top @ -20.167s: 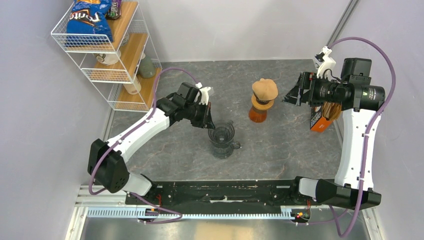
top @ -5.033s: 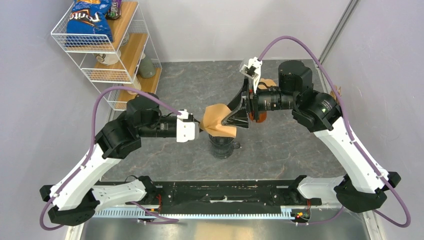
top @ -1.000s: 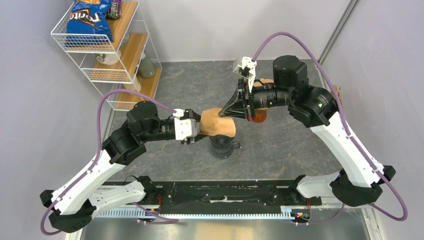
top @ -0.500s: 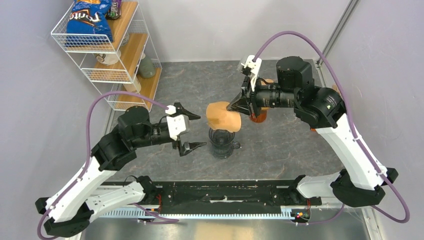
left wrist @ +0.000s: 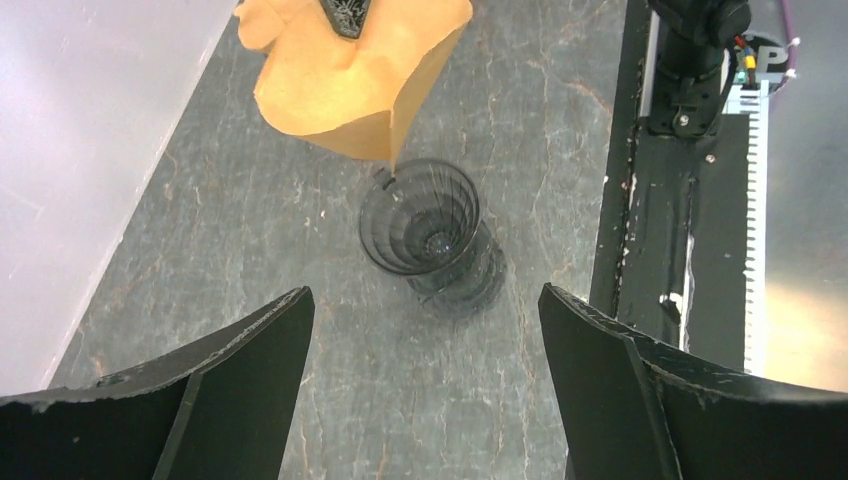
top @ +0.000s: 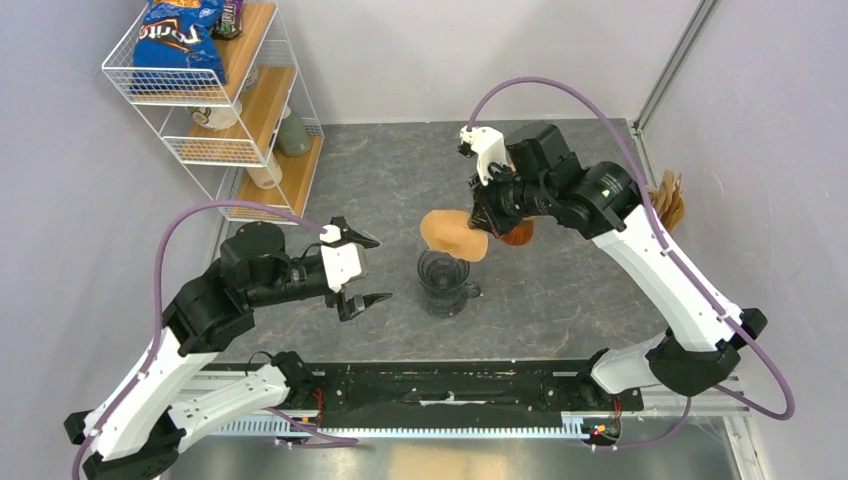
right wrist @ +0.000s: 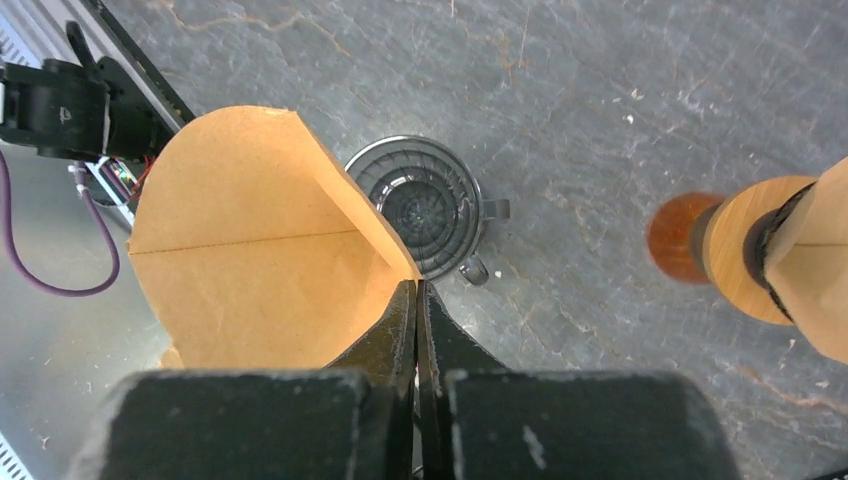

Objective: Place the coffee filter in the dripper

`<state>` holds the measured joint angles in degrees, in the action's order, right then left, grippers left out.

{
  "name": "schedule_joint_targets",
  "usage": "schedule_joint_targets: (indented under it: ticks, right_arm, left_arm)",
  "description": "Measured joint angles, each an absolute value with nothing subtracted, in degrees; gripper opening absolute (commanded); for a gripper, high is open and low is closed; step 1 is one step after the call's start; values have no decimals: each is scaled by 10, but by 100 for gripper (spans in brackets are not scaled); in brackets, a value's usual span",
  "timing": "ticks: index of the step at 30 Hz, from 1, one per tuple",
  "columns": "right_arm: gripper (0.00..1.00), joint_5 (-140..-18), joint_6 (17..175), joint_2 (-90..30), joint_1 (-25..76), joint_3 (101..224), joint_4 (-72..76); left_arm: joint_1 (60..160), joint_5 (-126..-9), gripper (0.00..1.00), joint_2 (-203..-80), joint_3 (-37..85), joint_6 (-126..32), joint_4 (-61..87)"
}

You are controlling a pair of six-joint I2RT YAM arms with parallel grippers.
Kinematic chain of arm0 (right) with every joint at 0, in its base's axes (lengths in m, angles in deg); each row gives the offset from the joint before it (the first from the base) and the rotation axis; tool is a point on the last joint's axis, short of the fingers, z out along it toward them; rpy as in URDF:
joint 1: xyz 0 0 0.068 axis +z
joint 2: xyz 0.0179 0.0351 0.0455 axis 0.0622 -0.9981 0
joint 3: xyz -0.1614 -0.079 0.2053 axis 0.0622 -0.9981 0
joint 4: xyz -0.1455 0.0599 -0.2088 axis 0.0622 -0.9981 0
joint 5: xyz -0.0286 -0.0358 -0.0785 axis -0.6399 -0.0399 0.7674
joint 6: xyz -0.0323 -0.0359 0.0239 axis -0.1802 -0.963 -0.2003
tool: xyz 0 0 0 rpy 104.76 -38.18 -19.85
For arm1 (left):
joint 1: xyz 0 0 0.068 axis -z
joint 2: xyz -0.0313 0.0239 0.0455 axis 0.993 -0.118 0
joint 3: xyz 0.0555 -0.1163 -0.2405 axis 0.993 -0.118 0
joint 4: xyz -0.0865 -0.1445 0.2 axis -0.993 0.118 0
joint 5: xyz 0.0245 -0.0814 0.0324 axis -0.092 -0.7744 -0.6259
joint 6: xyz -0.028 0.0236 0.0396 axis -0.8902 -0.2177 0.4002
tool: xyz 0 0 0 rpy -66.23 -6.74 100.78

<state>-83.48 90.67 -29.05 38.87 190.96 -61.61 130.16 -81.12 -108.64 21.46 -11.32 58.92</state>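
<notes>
The coffee filter (top: pixel 452 232) is a brown paper cone, opened out, hanging just above and slightly behind the dripper. My right gripper (top: pixel 480 218) is shut on its rim; in the right wrist view the fingers (right wrist: pixel 416 285) pinch the filter's edge (right wrist: pixel 250 270). The dripper (top: pixel 443 278) is a dark ribbed glass funnel standing empty on the table (right wrist: pixel 425 200). My left gripper (top: pixel 380 268) stands wide open to the left of the dripper, holding nothing. In the left wrist view the gripper (left wrist: pixel 425 295) frames the dripper (left wrist: pixel 420 218), with the filter (left wrist: pixel 345 80) above it.
A wooden filter holder on an orange base (right wrist: pixel 750 250) stands right of the dripper, partly hidden under my right arm. A wire shelf (top: pixel 205 100) with a chip bag fills the back left. A pack of filters (top: pixel 668 200) leans at the right wall. A black rail (top: pixel 450 385) runs along the near edge.
My left gripper let go of the filter, opened wide and drew back to the left. My right gripper took hold of the filter, which now hangs over the dripper.
</notes>
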Motion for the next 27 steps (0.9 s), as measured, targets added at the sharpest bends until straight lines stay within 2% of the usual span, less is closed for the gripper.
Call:
schedule_joint_targets:
  ticks: [18, 19, 21, 26, 27]
  right_arm:
    - [0, -839, 890, -346, 388, 1784, -557]
    - [5, -840, 887, -348, 388, 1779, -554]
    - [27, -843, 883, -355, 390, 1770, -548]
    - [56, -848, 877, -361, 391, 1755, -539]
    - [65, -848, 877, -361, 392, 1755, -539]
  left_arm:
    - [1264, -805, 90, -1066, 145, -166, 567]
    - [1264, -805, 90, -1065, 142, -170, 565]
    - [1262, -804, 90, -1063, 136, -185, 561]
    - [1246, -801, 91, -1068, 129, -255, 542]
    - [1239, -799, 91, -1072, 129, -278, 537]
